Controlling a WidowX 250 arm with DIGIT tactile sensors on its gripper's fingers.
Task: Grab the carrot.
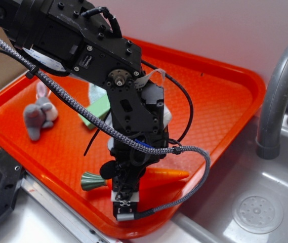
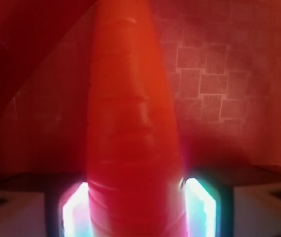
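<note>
The orange carrot (image 1: 170, 174) lies across the near part of the tray, its dark-green stem end (image 1: 91, 180) pointing left and its tapered tip pointing right. My gripper (image 1: 127, 181) is down over the carrot's middle and hides it. In the wrist view the ridged carrot (image 2: 130, 123) fills the space between the two fingers and runs straight away from the camera. My gripper (image 2: 138, 210) has both bright pads (image 2: 202, 207) against the carrot's sides, so it is shut on the carrot.
The orange tray (image 1: 224, 86) has a raised rim, and the carrot lies near its front edge. A grey stuffed bunny (image 1: 38, 115) and a green block (image 1: 97, 111) lie at the tray's left. A grey faucet (image 1: 278, 96) and the sink basin (image 1: 257, 210) are at the right.
</note>
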